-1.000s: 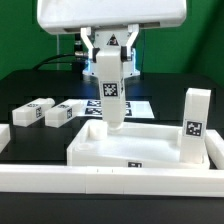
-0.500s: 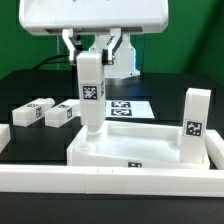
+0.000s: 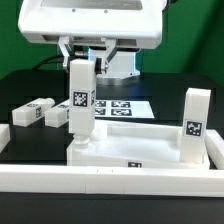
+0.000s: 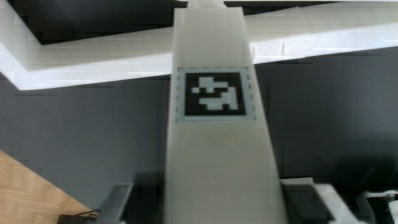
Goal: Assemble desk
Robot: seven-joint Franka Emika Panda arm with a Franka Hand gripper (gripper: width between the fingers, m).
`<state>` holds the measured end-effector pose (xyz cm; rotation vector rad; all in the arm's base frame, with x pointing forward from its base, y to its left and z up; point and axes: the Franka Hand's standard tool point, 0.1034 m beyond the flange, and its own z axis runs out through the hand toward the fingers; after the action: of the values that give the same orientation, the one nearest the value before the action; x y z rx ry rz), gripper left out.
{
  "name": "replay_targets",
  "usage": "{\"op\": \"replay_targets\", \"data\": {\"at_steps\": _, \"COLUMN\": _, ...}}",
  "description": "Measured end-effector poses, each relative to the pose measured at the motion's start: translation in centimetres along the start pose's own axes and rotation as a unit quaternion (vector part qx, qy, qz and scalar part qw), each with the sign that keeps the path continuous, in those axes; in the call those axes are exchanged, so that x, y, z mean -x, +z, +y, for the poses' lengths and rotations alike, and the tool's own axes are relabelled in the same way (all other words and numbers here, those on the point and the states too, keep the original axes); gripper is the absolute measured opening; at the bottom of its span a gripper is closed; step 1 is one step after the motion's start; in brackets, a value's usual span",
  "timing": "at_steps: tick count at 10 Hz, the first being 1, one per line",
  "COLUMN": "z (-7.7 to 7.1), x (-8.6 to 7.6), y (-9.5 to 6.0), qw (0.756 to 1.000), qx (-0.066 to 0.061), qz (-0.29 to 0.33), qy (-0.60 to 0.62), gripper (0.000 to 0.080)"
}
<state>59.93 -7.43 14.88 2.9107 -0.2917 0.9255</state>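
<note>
Gripper [image 3: 86, 54]: I am gripping one leg [image 3: 81, 100] upright by its upper end | Leg: hanging at the tabletop's [image 3: 112, 163] front corner, exterior view's left | Second leg [image 3: 195, 125]: standing at the right end.

A black worktop [image 3: 20, 90] carries the desk top [image 3: 100, 157] at lower centre-right of the exterior frame. One loose leg [image 3: 32, 111] and a second leg [image 3: 55, 114] lie side by side at middle left. The marker board [image 3: 122, 106] lies at centre behind the desk top, and a white rail [image 3: 100, 182] runs along the bottom.
</note>
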Motion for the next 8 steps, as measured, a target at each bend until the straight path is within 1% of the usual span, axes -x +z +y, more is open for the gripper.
{"op": "replay_targets", "data": {"at_steps": 4, "z": -0.24, "x": 0.14, "y": 0.05, "qw": 1.000, "qx": -0.001, "qz": -0.002, "qy": -0.002, "gripper": 0.0291}}
{"op": "replay_targets", "data": {"at_steps": 5, "z": -0.38, "x": 0.36, "y": 0.20, "qw": 1.000, "qx": -0.004, "qz": -0.014, "qy": -0.001, "gripper": 0.0291}}
{"op": "replay_targets", "data": {"at_steps": 8, "z": -0.09, "x": 0.82, "y": 0.19, "qw": 1.000, "qx": -0.003, "qz": -0.020, "qy": 0.001, "gripper": 0.0291}}
